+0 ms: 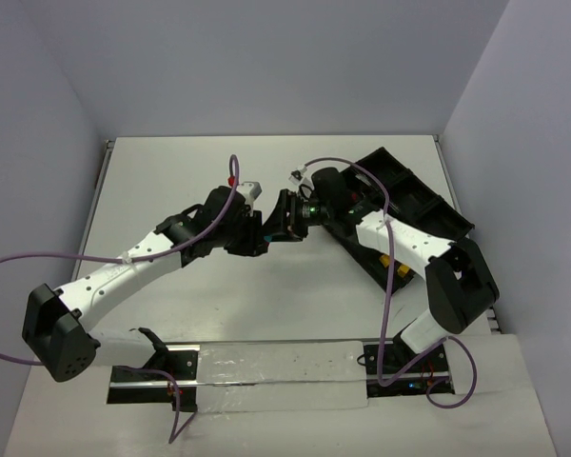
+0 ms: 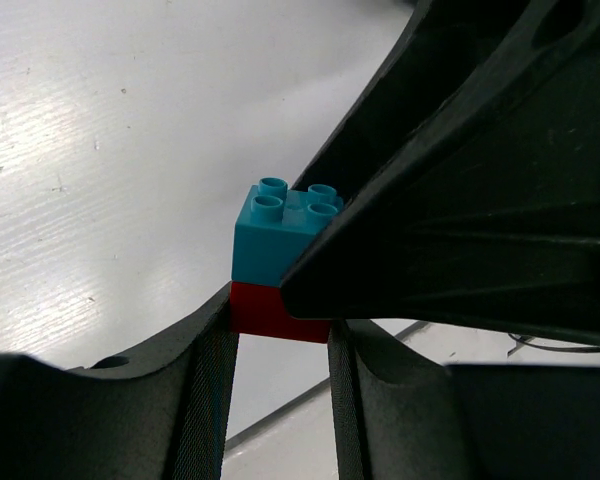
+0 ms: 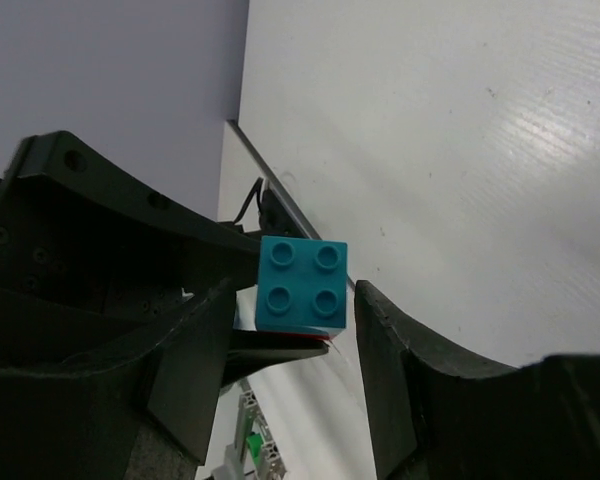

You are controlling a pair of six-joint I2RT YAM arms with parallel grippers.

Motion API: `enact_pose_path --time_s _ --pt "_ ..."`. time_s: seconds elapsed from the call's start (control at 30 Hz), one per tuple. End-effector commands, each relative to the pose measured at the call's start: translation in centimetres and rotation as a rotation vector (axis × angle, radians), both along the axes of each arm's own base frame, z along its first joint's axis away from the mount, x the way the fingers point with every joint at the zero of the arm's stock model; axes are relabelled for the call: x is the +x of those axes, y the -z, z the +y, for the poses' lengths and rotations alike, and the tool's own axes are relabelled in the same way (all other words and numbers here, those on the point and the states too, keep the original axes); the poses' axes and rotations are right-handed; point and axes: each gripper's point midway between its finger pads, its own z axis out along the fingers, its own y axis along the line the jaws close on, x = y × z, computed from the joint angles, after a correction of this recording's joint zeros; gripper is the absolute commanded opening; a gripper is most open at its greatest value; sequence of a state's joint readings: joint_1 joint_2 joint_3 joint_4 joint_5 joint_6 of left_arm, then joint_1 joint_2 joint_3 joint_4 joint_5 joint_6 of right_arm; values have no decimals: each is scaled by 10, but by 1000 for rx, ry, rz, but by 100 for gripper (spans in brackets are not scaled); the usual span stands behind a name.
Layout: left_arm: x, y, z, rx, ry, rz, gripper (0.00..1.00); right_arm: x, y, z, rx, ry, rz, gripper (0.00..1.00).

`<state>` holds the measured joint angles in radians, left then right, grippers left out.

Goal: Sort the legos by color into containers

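Observation:
A cyan-blue lego (image 2: 275, 235) is stacked on a red lego (image 2: 278, 314), and both are held above the table. My left gripper (image 2: 280, 325) is shut on the red lego, which is pinched between its two fingers (image 2: 212, 360). In the right wrist view the cyan lego (image 3: 301, 284) faces the camera studs-on. My right gripper (image 3: 298, 302) straddles it, open, with a visible gap at the right finger (image 3: 395, 380). In the top view both grippers meet mid-table, left (image 1: 257, 234) and right (image 1: 284, 223). The containers are compartments of a black tray (image 1: 436, 204).
The tray lies at an angle at the right, partly under my right arm, with something yellow (image 1: 386, 259) in it. A cable (image 1: 233, 195) arcs over the left wrist. Pale walls close in the table at the back and on both sides.

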<state>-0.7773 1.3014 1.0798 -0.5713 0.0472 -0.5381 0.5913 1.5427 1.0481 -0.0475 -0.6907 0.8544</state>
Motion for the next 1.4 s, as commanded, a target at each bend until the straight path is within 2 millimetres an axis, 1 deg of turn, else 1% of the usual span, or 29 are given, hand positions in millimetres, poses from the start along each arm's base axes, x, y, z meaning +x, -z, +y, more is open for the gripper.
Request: enact_pose_path --time_s 0.0,0.03,0.07,0.1,0.2,0.23,0.27,0.33,0.37,0.4,0.47,0.5,0.57,0.6,0.63,0.7,0.8,0.97,1.0,1.07,1.1,1.2,1.37 --pt "13 -36 -7 -62 -9 -102 0 -8 -9 3 51 -31 -16 52" --pt "14 -37 -8 -64 -7 -102 0 -9 -8 3 54 -32 -18 48" --pt "13 -36 -8 -63 -5 -100 0 -9 -8 3 54 -30 -19 39" --pt "14 -35 -8 -61 -5 -98 0 -9 -9 3 54 -30 -20 35" --pt "14 -35 -9 -63 -5 -99 0 -9 -9 3 58 -30 -20 34" --pt "14 -36 -9 -65 -4 -100 0 -9 -10 3 61 -29 -18 30" --pt "14 -37 -9 -67 -2 -101 0 -9 -9 3 60 -26 -20 19" --pt "14 -37 -9 -68 -1 -103 0 -9 -10 2 57 -20 -24 8" --pt "14 -37 -9 -67 -2 -105 0 -8 -11 2 55 -14 -28 0" --pt "13 -36 -8 -63 -3 -103 3 -7 -11 1 53 -12 -31 0" --pt "13 -35 -7 -56 -2 -102 24 -5 -11 1 42 0 -41 0" --pt "12 -34 -6 -50 -1 -98 38 -4 -13 0 36 7 -48 0" --pt "10 -32 -5 -42 19 -103 86 -1 -13 -3 9 24 -66 0" --pt "10 -32 -4 -37 23 -107 91 0 -13 -4 0 23 -69 0" --pt "10 -31 -3 -31 26 -110 93 0 -13 -4 -4 20 -70 0" --pt "10 -30 -1 -20 31 -117 93 -2 -14 -4 -7 10 -71 0" --pt "9 -30 -3 -16 61 -128 88 -4 -15 -4 -8 -8 -80 0" --pt "6 -29 -8 -24 110 -127 73 -6 -15 -6 -13 -17 -84 0" --pt "4 -27 -10 -25 130 -119 68 -7 -15 -6 -13 -19 -83 0" --pt "2 -26 -12 -28 145 -114 62 -8 -16 -6 -12 -24 -83 0" --pt "2 -26 -13 -31 152 -111 61 -8 -15 -5 -11 -28 -81 0" --pt "1 -26 -15 -37 166 -114 62 -9 -18 -3 6 -38 -82 0" --pt "0 -24 -17 -42 179 -110 66 -12 -21 1 39 -63 -67 0"
